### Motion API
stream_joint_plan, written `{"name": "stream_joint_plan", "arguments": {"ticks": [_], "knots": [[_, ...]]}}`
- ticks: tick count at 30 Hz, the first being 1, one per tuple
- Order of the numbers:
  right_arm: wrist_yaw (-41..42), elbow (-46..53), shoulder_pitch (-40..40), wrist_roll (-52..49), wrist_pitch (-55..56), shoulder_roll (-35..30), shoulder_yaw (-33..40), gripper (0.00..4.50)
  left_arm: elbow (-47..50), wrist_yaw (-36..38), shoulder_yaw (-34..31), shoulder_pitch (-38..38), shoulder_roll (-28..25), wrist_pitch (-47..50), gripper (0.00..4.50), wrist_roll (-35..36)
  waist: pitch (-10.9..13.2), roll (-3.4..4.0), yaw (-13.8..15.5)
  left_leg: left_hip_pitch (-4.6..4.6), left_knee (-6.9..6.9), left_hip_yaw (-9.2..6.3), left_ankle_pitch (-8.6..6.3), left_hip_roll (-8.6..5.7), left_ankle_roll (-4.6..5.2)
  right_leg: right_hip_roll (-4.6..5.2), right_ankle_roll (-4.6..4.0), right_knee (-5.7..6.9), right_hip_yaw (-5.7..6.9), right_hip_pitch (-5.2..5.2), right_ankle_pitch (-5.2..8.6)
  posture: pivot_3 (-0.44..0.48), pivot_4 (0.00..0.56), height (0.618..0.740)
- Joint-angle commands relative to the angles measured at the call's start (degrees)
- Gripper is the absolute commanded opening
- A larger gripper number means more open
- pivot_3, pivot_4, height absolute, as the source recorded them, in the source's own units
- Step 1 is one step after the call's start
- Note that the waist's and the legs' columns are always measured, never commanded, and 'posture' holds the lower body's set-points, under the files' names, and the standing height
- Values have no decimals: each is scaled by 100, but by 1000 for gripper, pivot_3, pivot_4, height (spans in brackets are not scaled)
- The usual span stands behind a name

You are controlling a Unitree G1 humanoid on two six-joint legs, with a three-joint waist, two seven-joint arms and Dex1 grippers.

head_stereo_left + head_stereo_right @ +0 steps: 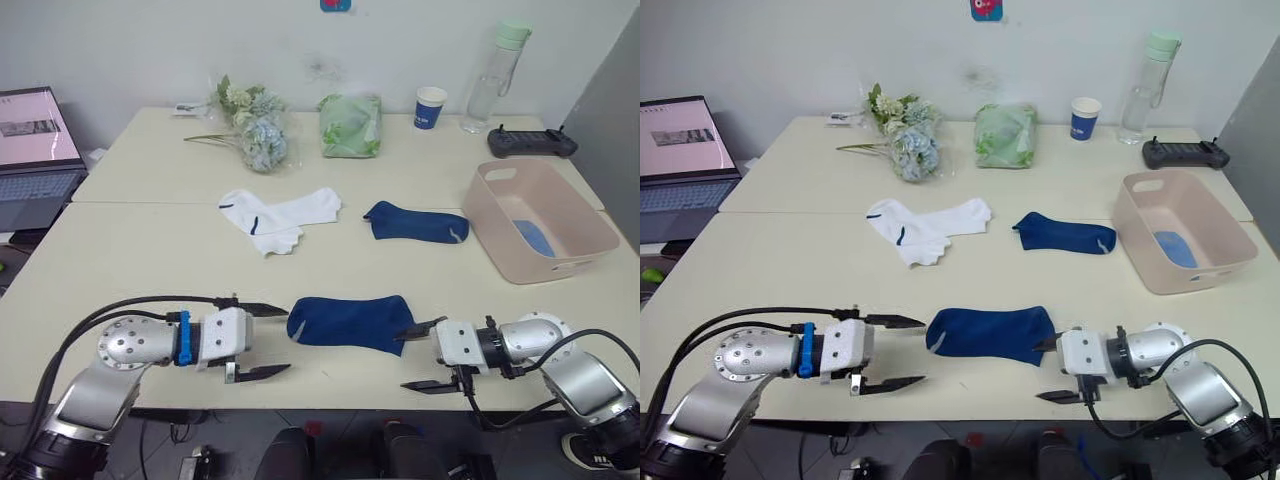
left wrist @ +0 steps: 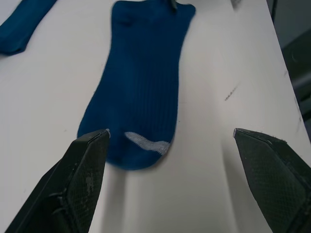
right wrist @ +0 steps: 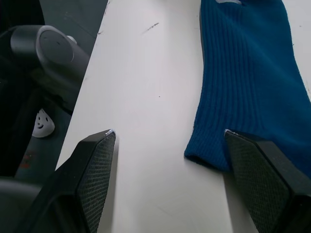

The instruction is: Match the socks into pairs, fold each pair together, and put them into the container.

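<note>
The long cream table (image 1: 150, 260) carries a pale pink rectangular plastic tub (image 1: 500, 240) at its right end, a light blue sock (image 1: 534, 238) lying inside. Two white knit socks (image 1: 278, 217) overlap mid-table beside one dark navy sock (image 1: 415, 224). Another navy sock (image 1: 350, 321) lies at the near edge between the left gripper (image 1: 263, 340) and right gripper (image 1: 424, 355), both spread wide, holding nothing.

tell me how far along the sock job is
Done: a light blue sock lies in the pink tub. In hand: nothing gripped; the left tool and right tool are open at either end of the near navy sock. Left: that sock, the far navy sock and the white socks all lie unfolded on the table.
</note>
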State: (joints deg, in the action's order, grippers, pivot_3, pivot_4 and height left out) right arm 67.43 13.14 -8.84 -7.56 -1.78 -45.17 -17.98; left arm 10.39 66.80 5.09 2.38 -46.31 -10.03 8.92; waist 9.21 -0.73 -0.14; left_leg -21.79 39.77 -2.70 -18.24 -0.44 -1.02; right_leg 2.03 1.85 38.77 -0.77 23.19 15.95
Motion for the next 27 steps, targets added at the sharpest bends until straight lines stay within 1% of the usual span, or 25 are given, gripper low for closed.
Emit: {"name": "stream_joint_plan", "arguments": {"ticks": [1,4,5,7,9,17,23,26,27], "knots": [[-36,-56,-207,213,98,88,-84,3818,-431,-219,299,289,158,-615,4240,-551,0,0,-3,0,1,0,0,0,0,-2,0,2,1,0,0,0,150,740],[-56,-238,-314,316,61,122,-94,3818,-795,-290,520,468,221,-777,4240,-830,0,0,-3,1,2,0,0,0,1,-5,0,4,1,1,0,0,150,740],[-65,-275,-361,298,-14,144,-77,3818,-894,-294,564,505,227,-851,3864,-869,0,0,-3,1,2,0,0,0,1,-4,0,5,1,1,0,0,150,740],[-53,-358,-477,284,-86,167,-54,3448,-1040,-318,627,569,232,-905,3367,-931,-1,0,-3,5,4,1,0,0,1,-4,0,9,-1,-1,0,0,150,740],[-3,-416,-591,270,-136,172,-60,2919,-1155,-339,680,623,231,-947,2710,-966,-1,1,-3,9,4,2,0,-1,2,-4,0,11,0,-4,0,0,150,740],[13,-208,-757,78,-490,229,-13,27,-1263,-370,733,716,250,-887,72,-874,-1,1,-4,8,4,1,0,0,2,-4,1,13,0,-2,0,0,150,740],[57,-6,-755,-133,-693,226,140,8,-1134,-397,689,701,326,-722,30,-704,-1,1,-5,8,5,0,0,0,2,-4,1,13,1,-2,0,0,150,740],[95,262,-773,-471,-1033,174,329,8,-882,-389,605,684,358,-464,30,-446,-1,1,-4,7,5,-1,0,0,2,-4,1,14,1,-2,0,0,150,740],[125,461,-766,-707,-1304,115,462,8,-647,-317,539,664,343,-233,30,-190,0,0,-5,5,5,-1,0,0,2,-4,1,13,1,-1,0,0,150,740]]}}
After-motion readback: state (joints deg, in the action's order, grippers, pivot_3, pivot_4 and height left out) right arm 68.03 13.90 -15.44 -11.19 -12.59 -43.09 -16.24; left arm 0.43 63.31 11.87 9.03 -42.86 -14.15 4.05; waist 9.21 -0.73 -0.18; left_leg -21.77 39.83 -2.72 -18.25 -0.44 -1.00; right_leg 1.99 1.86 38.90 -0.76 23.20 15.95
